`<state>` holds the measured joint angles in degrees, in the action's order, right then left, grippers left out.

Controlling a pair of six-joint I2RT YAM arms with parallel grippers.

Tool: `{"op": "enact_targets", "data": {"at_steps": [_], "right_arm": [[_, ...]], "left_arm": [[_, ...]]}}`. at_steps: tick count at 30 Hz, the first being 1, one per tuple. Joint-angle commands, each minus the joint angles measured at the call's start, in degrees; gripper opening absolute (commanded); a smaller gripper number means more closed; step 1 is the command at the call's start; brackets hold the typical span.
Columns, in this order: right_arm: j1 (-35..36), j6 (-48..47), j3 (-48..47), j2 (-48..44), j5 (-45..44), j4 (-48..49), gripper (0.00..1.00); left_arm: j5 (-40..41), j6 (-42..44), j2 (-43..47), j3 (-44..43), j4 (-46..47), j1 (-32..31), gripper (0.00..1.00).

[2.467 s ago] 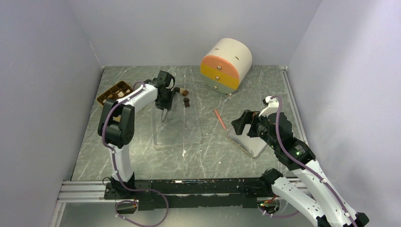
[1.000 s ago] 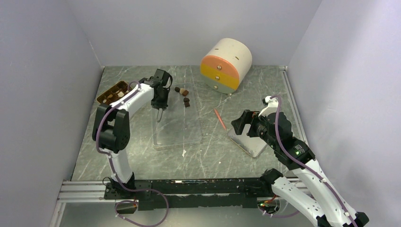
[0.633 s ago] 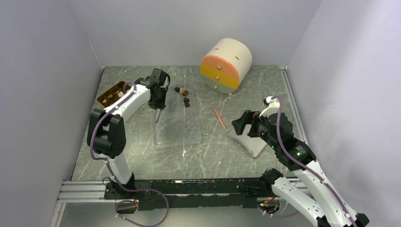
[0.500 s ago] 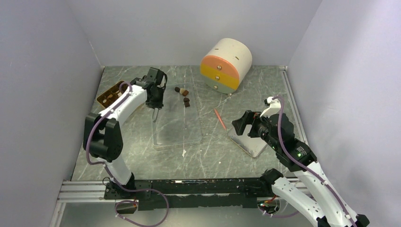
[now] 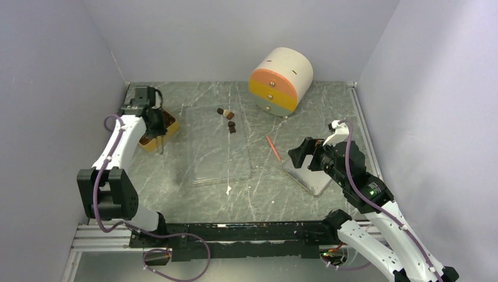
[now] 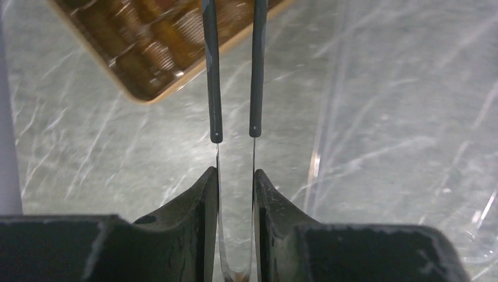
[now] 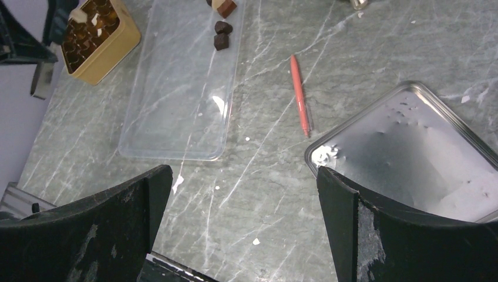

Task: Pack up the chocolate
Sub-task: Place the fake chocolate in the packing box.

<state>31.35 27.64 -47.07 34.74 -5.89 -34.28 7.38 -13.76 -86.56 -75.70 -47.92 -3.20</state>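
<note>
Swung left off the clear tray (image 5: 217,150) since the earlier view, the left pincer (image 5: 158,145) now hangs at the near edge of the golden-brown tray (image 7: 120,53). The chocolate (image 7: 222,26) lies in two places; a few loose pieces sit at the far end of the clear tray, two dark ones close together and three more just beyond them; the rest, brown and cream-white, fill cells of the golden-brown tray by the left wall. The left pincer's long thin fingers (image 6: 212,70) stand parallel with a narrow gap, their tips cut off in the wrist view, so it cannot be told whether a piece sits between them. An orange-red pen (image 5: 271,147) lies on the counter (image 5: 329,117) between the clear tray and a metal tray (image 7: 411,153); the right pincer (image 5: 298,154) hovers over that metal tray with its jaws spread wide and nothing in them. A cylindrical drawer unit (image 5: 282,79) stands at the back, well apart from the chocolate; nothing lies between the loose pieces and the golden-brown tray.
</note>
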Motion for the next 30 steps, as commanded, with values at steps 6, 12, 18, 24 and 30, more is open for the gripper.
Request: {"op": "enact_targets", "data": {"at_steps": [6, 12, 18, 24, 30], "right_arm": [[0.31, -0.94, -0.14, 0.54, 1.87, 2.46, 0.99], [0.29, -2.6, -2.1, 0.5, 0.95, 1.33, 1.0], [0.33, -2.64, -1.71, -0.72, 1.49, 0.99, 1.0], [0.37, -2.99, -2.33, -0.89, 1.24, 0.43, 1.0], [0.32, -2.59, -1.92, -0.96, 0.91, 0.38, 1.0]], "left_arm": [[1.37, 0.66, 9.42, 6.4, 0.84, 10.87, 0.21], [-1.52, -0.17, 9.42, 9.42, 2.09, 14.71, 0.21], [-0.38, -0.36, 8.74, 10.42, 3.62, 16.15, 0.21], [-2.62, -0.51, 7.1, 10.71, 5.65, 16.65, 0.2], [-3.11, -1.53, 5.84, 12.22, 5.75, 16.65, 0.21]]}}
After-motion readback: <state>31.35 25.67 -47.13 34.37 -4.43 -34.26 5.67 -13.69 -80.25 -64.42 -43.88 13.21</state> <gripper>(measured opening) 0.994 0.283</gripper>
